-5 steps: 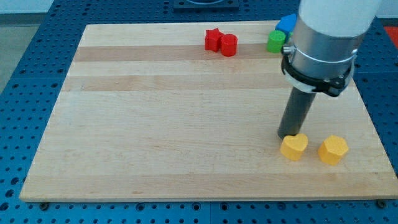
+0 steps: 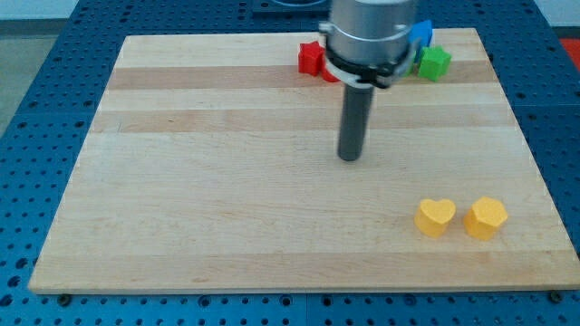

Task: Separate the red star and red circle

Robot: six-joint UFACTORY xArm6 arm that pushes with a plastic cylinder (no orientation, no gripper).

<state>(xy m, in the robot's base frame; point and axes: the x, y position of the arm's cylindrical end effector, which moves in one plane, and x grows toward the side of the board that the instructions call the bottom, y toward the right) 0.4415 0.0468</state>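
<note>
— Where's the red star (image 2: 310, 58)?

— Near the board's (image 2: 199, 181) top edge; the red circle (image 2: 330, 74) beside it is mostly hidden by my arm.

— Your tip (image 2: 349, 158)?

— Mid-board, well below both, touching nothing. No gripper, no writing visible.

Bare board separates my tip (image 2: 350, 157) from red star (image 2: 310, 58)

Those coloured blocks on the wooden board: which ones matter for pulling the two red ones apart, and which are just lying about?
Part of the job:
- red star, top of the board
- red circle, mostly hidden behind the arm
- my tip, below the red pair, touching no block

Just lying about:
- green block
- blue block
- yellow heart
- yellow hexagon
</note>
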